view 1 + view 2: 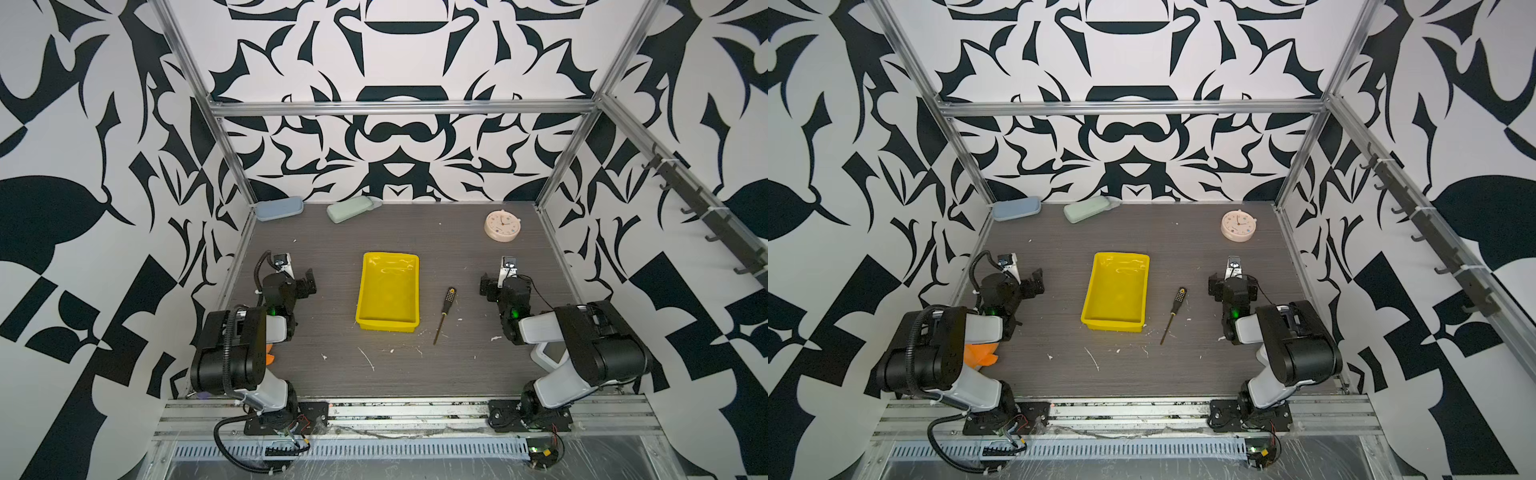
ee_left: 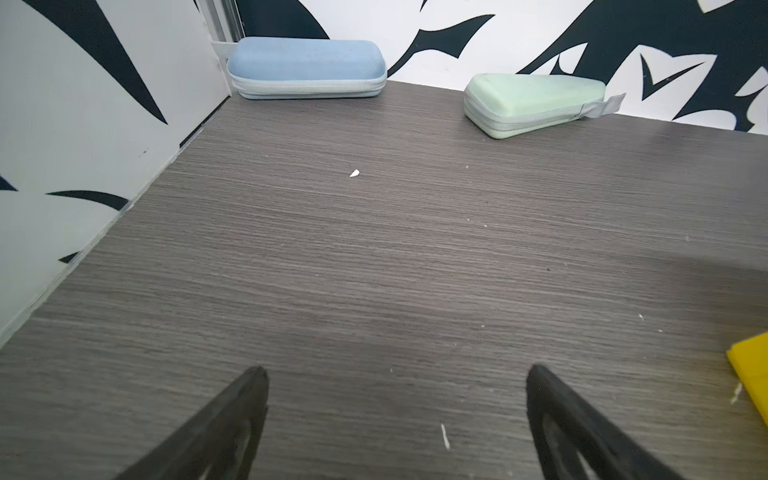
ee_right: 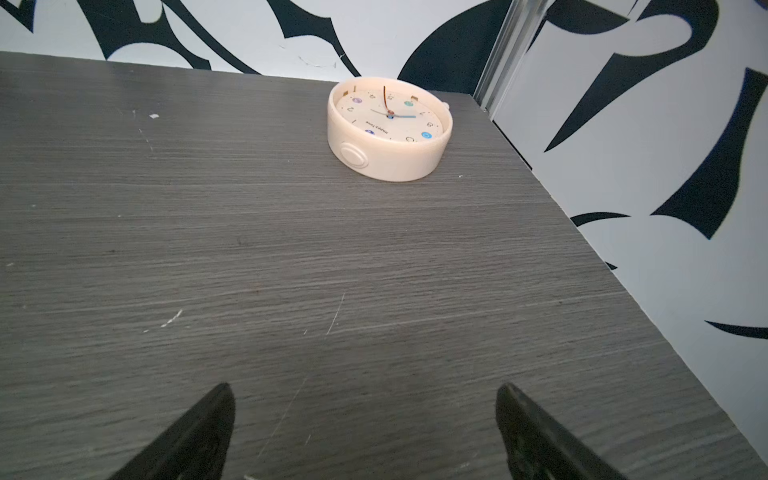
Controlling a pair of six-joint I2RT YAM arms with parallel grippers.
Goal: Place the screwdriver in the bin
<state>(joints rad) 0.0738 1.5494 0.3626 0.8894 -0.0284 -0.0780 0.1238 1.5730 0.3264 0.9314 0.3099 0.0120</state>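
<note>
Black at the handle, with a yellow-orange ring, the screwdriver (image 1: 444,314) is laid flat on the desk (image 1: 374,232) just beside the right wall of the bin (image 1: 386,325), not touching it, handle to the back and thin tip to the front. The right hand (image 3: 363,388) is spread wide with nothing held, and the screwdriver is found to its left, nearer than to the left hand (image 2: 397,370), which is also spread and empty across the bin.

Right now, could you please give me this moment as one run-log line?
stage: pick not yet done | screwdriver: on table beside bin, not touching | left gripper: open, empty | right gripper: open, empty
</note>
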